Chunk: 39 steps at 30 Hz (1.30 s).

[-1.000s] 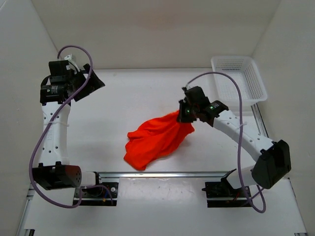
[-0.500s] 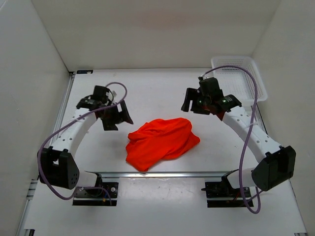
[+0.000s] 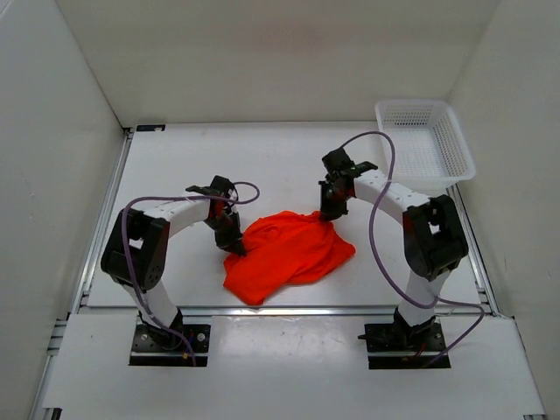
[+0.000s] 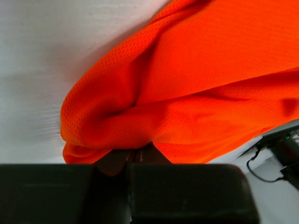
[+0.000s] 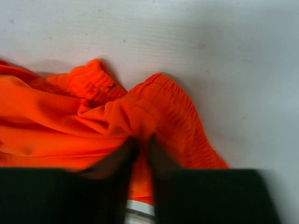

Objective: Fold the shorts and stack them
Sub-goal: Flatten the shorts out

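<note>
The orange-red shorts (image 3: 284,254) lie in a crumpled heap in the middle of the white table. My left gripper (image 3: 234,243) is down at the heap's left edge. In the left wrist view its fingers are shut (image 4: 135,154), with a fold of the shorts (image 4: 210,70) bunched at their tips. My right gripper (image 3: 329,213) is at the heap's far right corner. In the right wrist view it is shut (image 5: 142,142) on a ridge of the shorts (image 5: 56,126) near the gathered waistband, with cloth showing between the fingers. No drawstring shows.
A white mesh basket (image 3: 411,103) stands at the back right corner. A metal rail (image 3: 289,309) runs along the table's near edge, just in front of the heap. White walls close in the left, back and right.
The right gripper let the lifted shorts drop into a heap, rose, then came down and closed on the far right corner. The left arm swung in from the far left and shut on the left edge.
</note>
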Tool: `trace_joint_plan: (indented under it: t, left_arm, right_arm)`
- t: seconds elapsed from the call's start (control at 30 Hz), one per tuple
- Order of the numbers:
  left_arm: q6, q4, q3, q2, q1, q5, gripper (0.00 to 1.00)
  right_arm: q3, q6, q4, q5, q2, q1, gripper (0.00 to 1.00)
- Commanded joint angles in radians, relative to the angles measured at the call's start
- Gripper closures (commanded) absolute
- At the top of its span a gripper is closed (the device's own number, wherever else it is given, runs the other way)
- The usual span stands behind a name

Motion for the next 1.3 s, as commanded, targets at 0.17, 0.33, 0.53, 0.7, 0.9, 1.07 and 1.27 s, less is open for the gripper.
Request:
trace_joint_plan:
  t: [0.17,0.33,0.53,0.7,0.9,1.07,1.27]
  left_arm:
    - [0.077,-0.109,0.38,0.006,0.102,0.003,0.9]
    - [0.114,-0.414,1.059,0.095,0.168,-0.059,0.9]
    - [0.082,-0.363,1.069,-0.04,0.192,-0.028,0.9]
    - [0.019,-0.165,0.526,-0.37,0.116,-0.019,0.05]
    - [0.008,-0.123,0.234,-0.396,0.125,-0.058,0.0]
    - [0.06,-0.137,0.376,-0.234,0.125,-0.128,0.55]
    - [0.078,-0.233,0.649,0.077,0.112,-0.212,0.9]
  right_arm:
    - [0.314,-0.028,-0.035,0.018,0.0,-0.008,1.0]
    - [0.794,-0.06,-0.118,0.01,0.043,-0.063,1.0]
    - [0.694,-0.185,0.003,0.139,-0.167,0.004,1.0]
    - [0.09,-0.216,0.223,0.372,-0.553,0.076,0.37]
    - [-0.432,-0.023,0.116,0.536,-0.796,0.059,0.0]
    - [-0.426,0.112,0.08,0.478,-0.725,0.006,0.65]
    - [-0.134,0.123,0.018,0.213,-0.38,-0.042,0.9]
